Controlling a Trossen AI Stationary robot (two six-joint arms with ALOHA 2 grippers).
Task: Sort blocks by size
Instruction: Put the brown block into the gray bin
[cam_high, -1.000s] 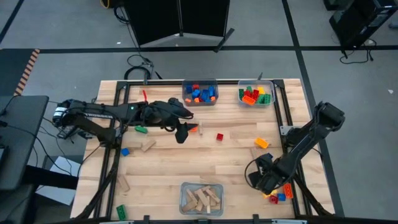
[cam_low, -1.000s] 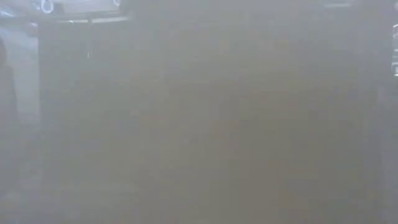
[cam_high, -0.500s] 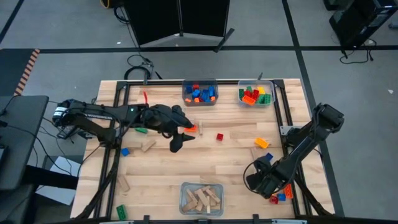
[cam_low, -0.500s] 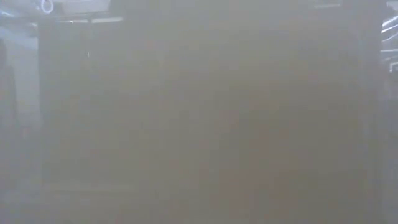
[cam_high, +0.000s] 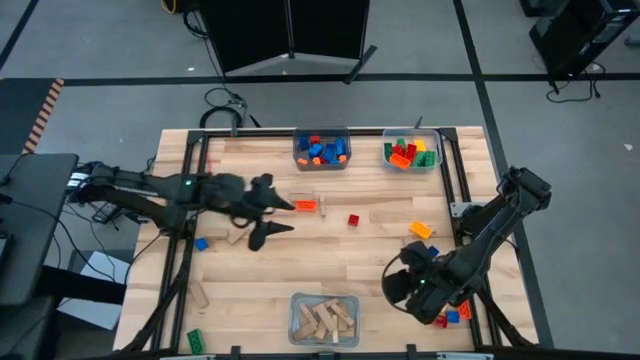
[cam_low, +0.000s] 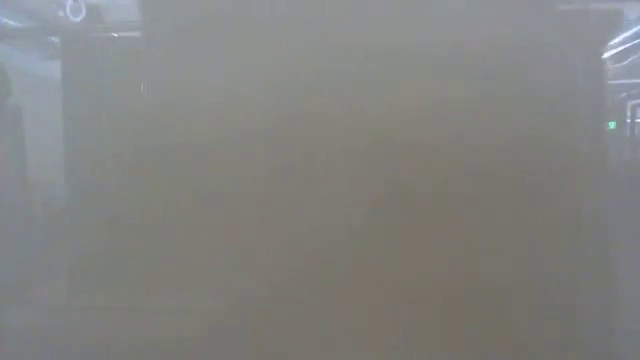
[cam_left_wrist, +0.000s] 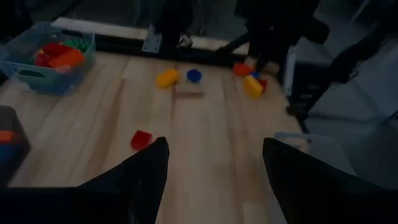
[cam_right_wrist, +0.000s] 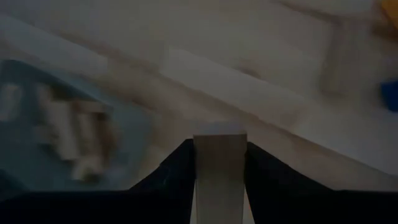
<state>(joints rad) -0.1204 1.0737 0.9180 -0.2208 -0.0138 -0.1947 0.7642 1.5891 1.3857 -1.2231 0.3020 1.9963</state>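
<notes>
1. Our right tool (cam_right_wrist: 217, 163) is closed on a plain tan wooden rectangular block (cam_right_wrist: 219, 167), held lengthwise between the dark fingers, above the worktop's (cam_high: 350, 262) near right part.
2. The clear plastic bin of wooden blocks (cam_high: 323, 319) lies leftward of that tool, at the middle of the near edge; we judge the coming move a short carry that way.
3. The right arm is folded low near the right edge.
4. Our left tool (cam_high: 272, 218) hangs wide open and empty over the left-centre, just beside a small orange studded brick (cam_high: 306, 205).

Two dark jointed arms, black tapered fingers (cam_left_wrist: 146, 174), small green light on left arm (cam_high: 186, 183)
</notes>
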